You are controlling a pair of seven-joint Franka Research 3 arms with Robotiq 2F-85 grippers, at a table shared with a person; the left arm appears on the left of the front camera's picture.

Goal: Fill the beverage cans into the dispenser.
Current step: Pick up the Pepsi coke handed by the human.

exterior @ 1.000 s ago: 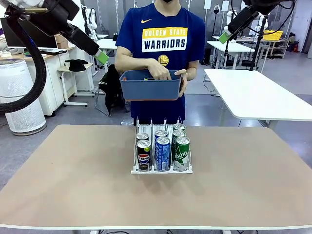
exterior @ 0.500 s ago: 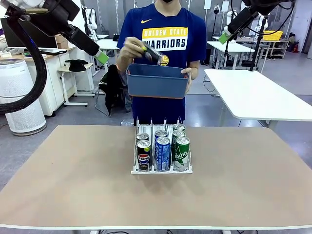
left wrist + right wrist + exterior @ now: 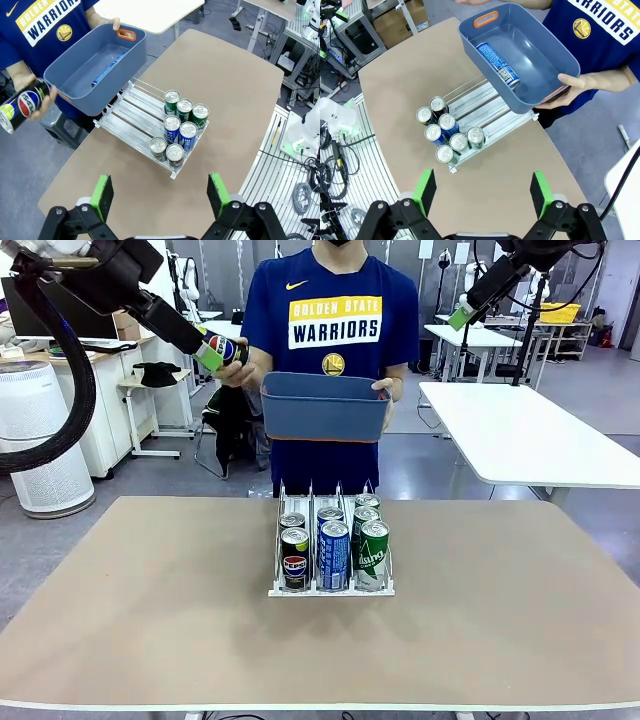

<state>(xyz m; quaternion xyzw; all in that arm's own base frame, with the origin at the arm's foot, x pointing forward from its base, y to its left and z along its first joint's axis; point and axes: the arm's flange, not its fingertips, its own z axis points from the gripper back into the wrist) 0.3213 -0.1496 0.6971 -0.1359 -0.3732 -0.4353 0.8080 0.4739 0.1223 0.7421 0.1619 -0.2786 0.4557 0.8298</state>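
The dispenser [image 3: 312, 496] sits mid-table with two black Pepsi cans [image 3: 295, 562], two blue cans [image 3: 333, 552] and three green cans [image 3: 372, 552] at its front. Behind it a person holds a blue-grey tub [image 3: 325, 408] in one hand and a black Pepsi can [image 3: 226, 348] in the other, out to picture left. My left gripper [image 3: 208, 356] hangs open and empty high at the left, just short of that can. My right gripper [image 3: 462, 314] hangs open high at the right. The left wrist view shows the held can [image 3: 22, 102] far beyond my open left gripper [image 3: 160, 195]. A blue can [image 3: 496, 65] lies in the tub [image 3: 540, 90], beyond my open right gripper [image 3: 483, 190].
The brown table [image 3: 150, 620] has wide free room on both sides of the rack. The rear halves of the dispenser lanes [image 3: 131, 107] are bare. A white table [image 3: 530, 440] stands behind at the right, and a white air purifier [image 3: 35, 435] at the far left.
The person has taken a black Pepsi can out of the tub and swung it out to picture left, near my left gripper. Both arms have stayed still.
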